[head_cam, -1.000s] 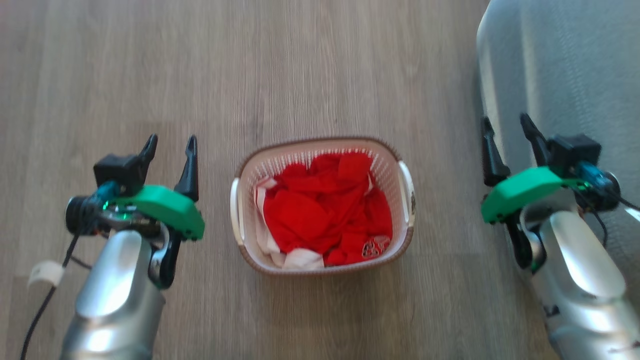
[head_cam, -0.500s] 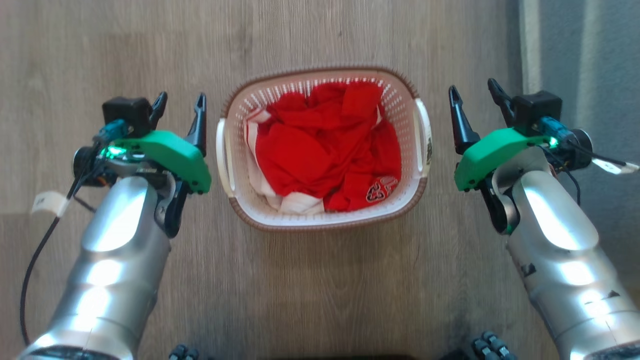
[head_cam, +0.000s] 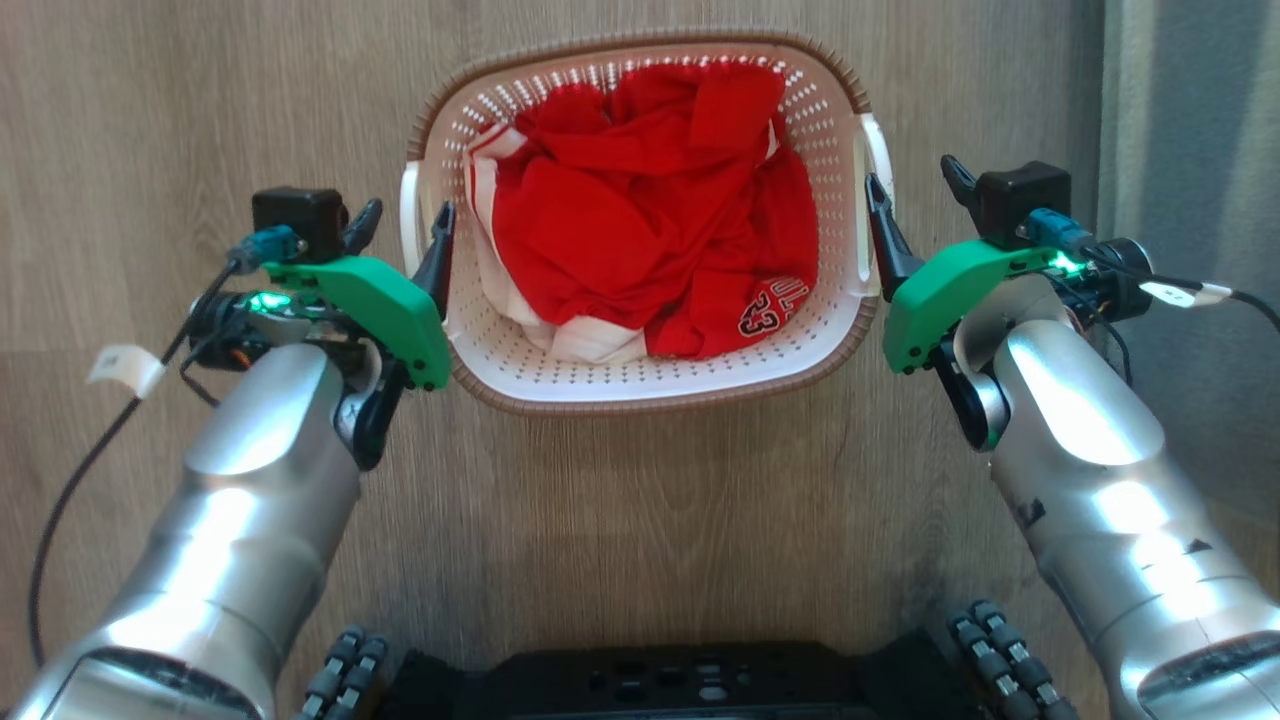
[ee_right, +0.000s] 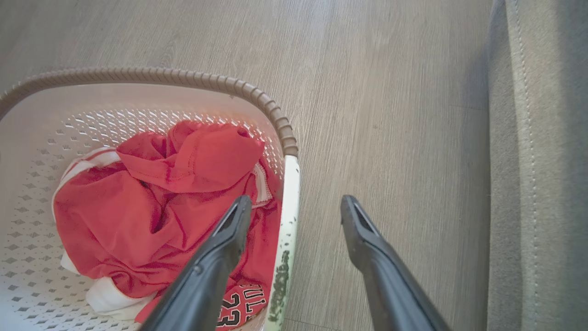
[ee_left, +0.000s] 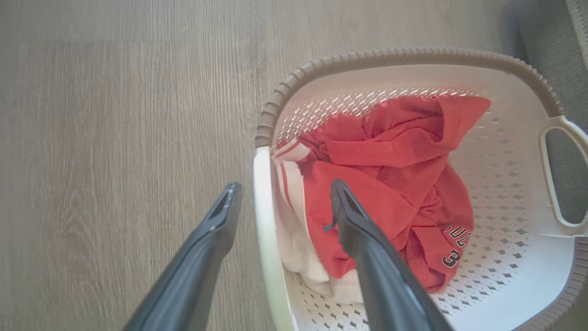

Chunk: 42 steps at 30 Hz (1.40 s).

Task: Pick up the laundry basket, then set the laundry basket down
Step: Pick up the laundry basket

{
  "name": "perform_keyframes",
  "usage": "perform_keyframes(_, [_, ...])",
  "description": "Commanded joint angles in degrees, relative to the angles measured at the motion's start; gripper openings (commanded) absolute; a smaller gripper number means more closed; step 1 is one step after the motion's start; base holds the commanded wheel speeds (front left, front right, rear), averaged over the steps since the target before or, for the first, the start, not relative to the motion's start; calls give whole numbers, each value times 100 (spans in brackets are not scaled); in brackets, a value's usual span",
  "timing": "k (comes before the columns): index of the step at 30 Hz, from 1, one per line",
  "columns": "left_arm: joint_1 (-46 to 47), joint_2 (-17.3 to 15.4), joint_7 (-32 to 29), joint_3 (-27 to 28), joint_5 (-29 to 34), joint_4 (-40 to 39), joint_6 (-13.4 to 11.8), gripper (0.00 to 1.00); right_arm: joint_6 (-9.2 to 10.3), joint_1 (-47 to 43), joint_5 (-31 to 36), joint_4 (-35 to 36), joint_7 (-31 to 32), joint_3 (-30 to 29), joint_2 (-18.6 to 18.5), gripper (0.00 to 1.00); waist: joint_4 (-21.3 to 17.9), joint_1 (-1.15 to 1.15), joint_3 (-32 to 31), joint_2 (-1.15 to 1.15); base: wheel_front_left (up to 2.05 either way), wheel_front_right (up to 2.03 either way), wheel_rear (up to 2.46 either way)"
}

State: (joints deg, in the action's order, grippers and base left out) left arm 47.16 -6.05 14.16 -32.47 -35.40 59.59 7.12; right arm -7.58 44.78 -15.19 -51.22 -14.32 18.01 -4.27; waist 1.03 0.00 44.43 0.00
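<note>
Laundry basket (head_cam: 620, 375) sits on the wood floor (head_cam: 640, 520), dead centre between both arms and just ahead of the robot's dark base (head_cam: 640, 680). A crumpled red shirt (head_cam: 640, 220) fills it, with white cloth beneath.

Left end effector (head_cam: 405, 225) is spread wide at the basket's left handle (head_cam: 408, 215). Right end effector (head_cam: 912, 178) is spread just as wide at the right handle (head_cam: 880, 140).

From the head, the fingers look merely close to the basket's sides. The left wrist view settles it: the left end effector (ee_left: 285, 186) straddles the white handle (ee_left: 264, 220), one finger over bare floor, the other over the shirt (ee_left: 390, 193). It's the same on the right wrist view: the right end effector (ee_right: 296, 200) has the speckled handle (ee_right: 290, 211) between its fingers, the inner one above the shirt (ee_right: 151, 216). Whether either one touches the plastic, I can't tell.

The right wrist view also shows a grey upholstered piece (ee_right: 537, 161) close alongside, with stitching the head view blurs.
</note>
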Motion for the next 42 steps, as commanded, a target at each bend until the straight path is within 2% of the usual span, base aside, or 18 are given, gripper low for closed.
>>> perform_keyframes(1, [93,-244,-25,-9,-154,41,35,100,9,-48,-14,4,-68,122,115,100,7,0,151,0,0,0,0])
perform_keyframes(11, [418,-348,-132,-620,-772,254,36,100,9,186,-6,-413,-68,261,135,100,21,0,548,0,0,0,0])
perform_keyframes(20, [738,-439,-200,-1156,-1297,362,36,100,9,413,-269,-649,-68,559,138,100,133,0,812,0,0,0,0])
perform_keyframes(21, [769,-444,-184,-1205,-1353,352,36,97,9,428,-307,-683,-68,603,138,69,145,0,821,0,0,0,0])
perform_keyframes(22, [783,-443,-181,-1275,-1405,329,36,20,9,425,-375,-743,-68,667,138,0,157,0,821,0,0,0,0])
perform_keyframes(23, [787,-447,-212,-1348,-1474,305,36,0,9,438,-427,-768,-68,729,138,0,160,0,824,0,0,0,0])
perform_keyframes(42, [970,-561,-190,-2287,-2457,223,36,0,9,566,-1117,-1199,-68,1322,139,0,99,0,531,0,0,0,0])
